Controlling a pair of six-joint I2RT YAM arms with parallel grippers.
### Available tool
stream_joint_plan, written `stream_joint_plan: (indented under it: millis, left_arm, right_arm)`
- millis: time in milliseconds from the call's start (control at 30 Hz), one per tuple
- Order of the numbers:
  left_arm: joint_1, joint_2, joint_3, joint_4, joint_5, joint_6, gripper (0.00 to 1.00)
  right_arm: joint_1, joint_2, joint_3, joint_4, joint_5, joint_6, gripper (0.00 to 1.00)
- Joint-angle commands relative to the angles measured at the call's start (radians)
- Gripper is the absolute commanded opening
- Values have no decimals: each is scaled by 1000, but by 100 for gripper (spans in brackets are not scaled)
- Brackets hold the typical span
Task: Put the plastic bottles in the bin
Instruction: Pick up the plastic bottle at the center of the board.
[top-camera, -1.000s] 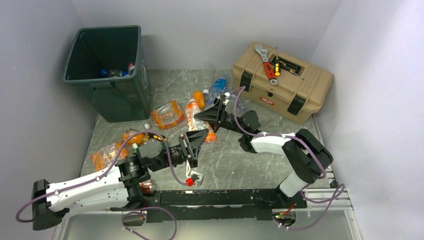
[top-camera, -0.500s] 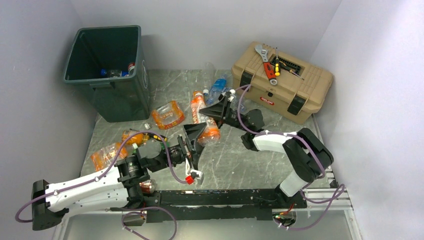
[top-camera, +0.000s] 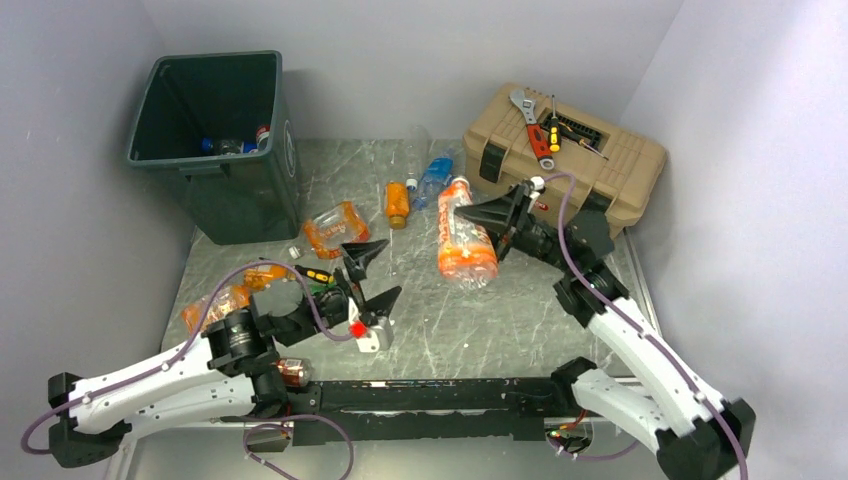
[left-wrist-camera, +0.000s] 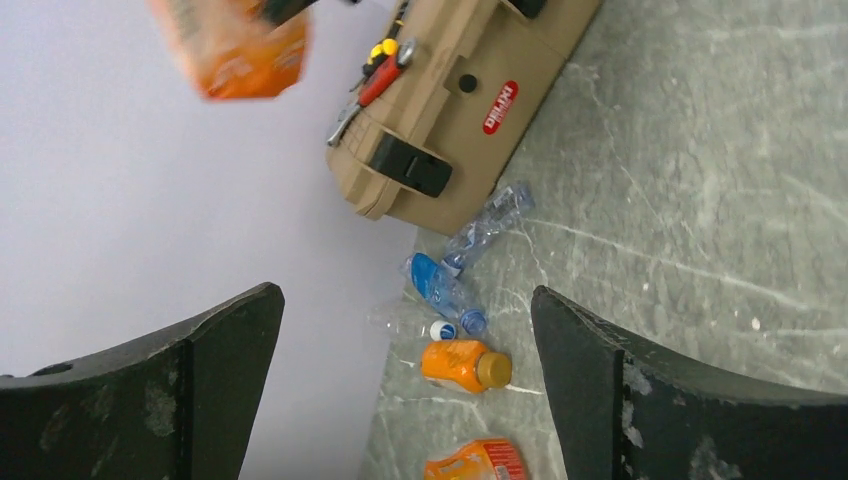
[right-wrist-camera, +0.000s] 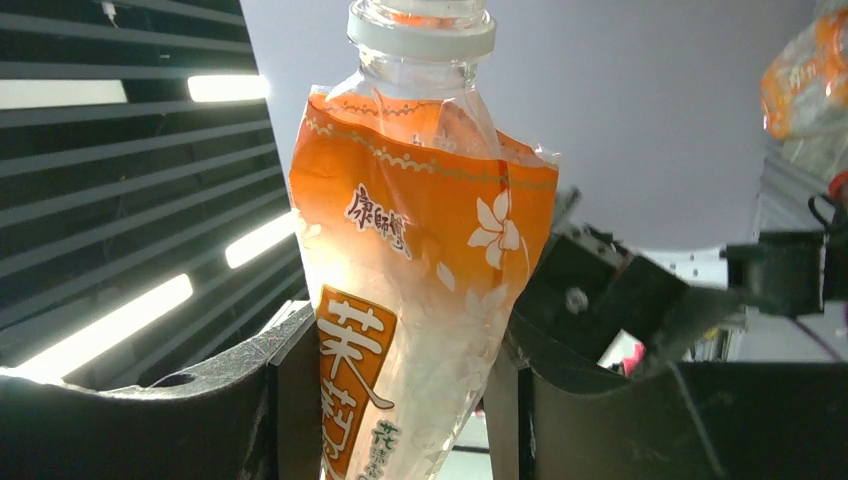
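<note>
Left hand (top-camera: 375, 272) wide and empty above the counter (top-camera: 480, 310), nearer than the tan toolbox (top-camera: 620, 165), right hand (right-wrist-camera: 400, 380) clamping an orange-labelled bottle (top-camera: 465, 250) aloft just left of the toolbox, loose bottles (top-camera: 398, 200) lying left of it, bin (top-camera: 245, 190) farther left.

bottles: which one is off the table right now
The large orange-labelled bottle, held up, clamped in the right arm's jaws; the others lie on the table or in the bin.

The orange-labelled bottle (right-wrist-camera: 420, 300) bears 康師傅 and 茉莉; the red badge (left-wrist-camera: 500, 107) on the toolbox (left-wrist-camera: 440, 112) is unreadable.
</note>
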Motion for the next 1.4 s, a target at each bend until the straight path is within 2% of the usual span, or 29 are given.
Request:
stream_joint_plan:
  millis: [0,167,433,567,767,900,933,967,1033,1067,1100,1133,1200,1367]
  left_arm:
    - [-4,-16,118,-19,-102,-281,100]
    - [-4,64,237,-82,-147,-485,99]
    - [-1,191,326,-119,-207,-717,99]
    - [4,193,312,-96,-237,-723,99]
    - [4,133,270,-53,-353,-686,99]
    - [4,61,221,-17,-382,-678,99]
    - [4,47,212,-11,-386,-682,99]
    - [4,35,208,-12,-389,-688,99]
    - [4,23,211,-21,-396,-701,99]
    - [4,22,216,-29,-400,-708,99]
    - [4,23,225,-36,-403,-716,100]
    - [4,28,232,-41,-406,-724,99]
    - [5,47,252,-52,-415,-750,99]
    - [23,90,318,-113,-395,-844,100]
  right_arm:
    - [8,-117,-2,-361,7,10,38]
    - [10,-204,-78,-332,7,10,38]
    - [10,-132,-64,-330,7,10,38]
    - [9,-119,-62,-316,7,10,38]
    - [6,-45,22,-329,7,10,38]
    - [-19,7,35,-168,7,10,38]
    - [-12,13,55,-179,214,10,14]
    - [14,17,89,-235,136,10,0]
    - [144,14,182,-416,325,10,0]
    - [234,7,205,-463,531,-944,0]
    - [318,-1,202,-473,676,-1651,0]
    - [376,0,197,-466,780,-1803,0]
    - [428,13,191,-449,889,-1912,0]
    - [464,31,172,-392,971,-2005,0]
